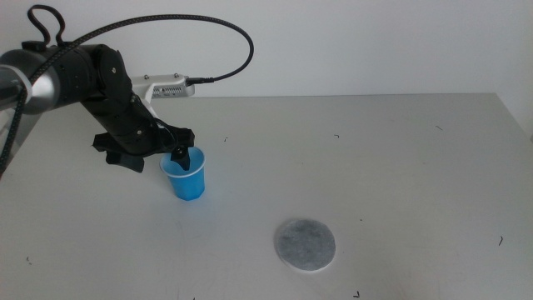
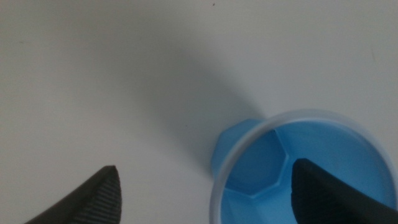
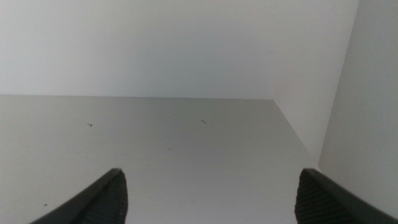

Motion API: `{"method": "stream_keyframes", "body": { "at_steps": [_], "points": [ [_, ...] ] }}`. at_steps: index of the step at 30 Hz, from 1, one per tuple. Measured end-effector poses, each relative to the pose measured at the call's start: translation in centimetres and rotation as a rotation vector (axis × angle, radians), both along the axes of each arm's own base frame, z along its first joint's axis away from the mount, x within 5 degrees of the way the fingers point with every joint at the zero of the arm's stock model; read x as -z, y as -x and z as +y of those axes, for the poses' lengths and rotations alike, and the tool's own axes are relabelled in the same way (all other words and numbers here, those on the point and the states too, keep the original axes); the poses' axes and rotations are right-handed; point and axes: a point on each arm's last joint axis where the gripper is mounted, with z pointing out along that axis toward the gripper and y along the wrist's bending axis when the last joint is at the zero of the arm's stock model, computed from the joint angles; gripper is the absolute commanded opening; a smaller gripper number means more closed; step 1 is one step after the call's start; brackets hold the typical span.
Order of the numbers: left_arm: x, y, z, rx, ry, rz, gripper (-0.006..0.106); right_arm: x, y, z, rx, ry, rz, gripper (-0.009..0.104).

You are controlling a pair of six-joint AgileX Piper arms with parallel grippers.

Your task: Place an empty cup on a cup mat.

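Note:
The blue paper cup (image 1: 188, 177) stands upright and empty on the grey table, left of centre. It also shows in the left wrist view (image 2: 261, 162). My left gripper (image 1: 176, 157) is at the cup's rim and open. One jaw is down inside the cup and the other is outside its wall, so the wall lies between them (image 2: 211, 199). The round grey cup mat (image 1: 306, 245) lies flat near the front edge, to the right of the cup and apart from it. My right gripper (image 3: 211, 199) is open and empty, out of the middle view.
The grey table (image 1: 400, 158) ends at a white wall behind. A black cable (image 1: 225, 33) loops above the left arm. The right wrist view shows the table's far corner (image 3: 273, 102) against the wall.

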Motion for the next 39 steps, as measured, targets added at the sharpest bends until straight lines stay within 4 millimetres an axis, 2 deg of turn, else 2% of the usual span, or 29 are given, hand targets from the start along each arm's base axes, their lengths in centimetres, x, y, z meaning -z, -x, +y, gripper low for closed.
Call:
{"method": "stream_keyframes", "body": {
  "at_steps": [5,10,13,16,20,24,29,32,35,39],
  "points": [
    [1.9,-0.7,-0.1,-0.005,-0.005,0.014,0.105,0.0,0.0,0.0,0.000,0.000,0.000,0.094],
    [2.9,-1.0,-0.1,-0.008,-0.007,0.018,0.104,0.0,0.0,0.0,0.000,0.000,0.000,0.094],
    [3.3,-1.1,-0.1,-0.008,-0.009,0.025,0.097,0.0,0.0,0.0,0.000,0.000,0.000,0.094],
    [3.4,-1.1,-0.1,-0.009,-0.009,0.024,0.078,0.0,0.0,0.0,0.000,0.000,0.000,0.094],
    [3.4,-1.2,-0.2,-0.011,-0.005,0.022,0.035,0.0,0.0,0.0,0.000,0.000,0.000,0.094],
    [3.4,-1.2,-0.3,-0.024,0.018,0.026,0.000,0.0,0.0,0.0,0.000,0.000,0.000,0.094],
    [3.3,-1.2,-0.4,-0.034,0.035,0.028,0.000,0.0,0.0,0.0,0.000,0.000,0.000,0.094],
    [2.6,-0.9,-0.4,-0.029,0.036,0.034,0.000,0.0,0.0,0.0,0.000,0.000,0.000,0.094],
    [0.9,-0.2,-0.4,-0.021,0.040,0.032,0.000,0.0,0.0,0.0,0.000,0.000,0.000,0.094],
    [-2.7,1.2,-0.2,-0.012,0.052,-0.001,0.000,0.0,0.0,0.0,0.000,0.000,0.000,0.094]
  ]
}}
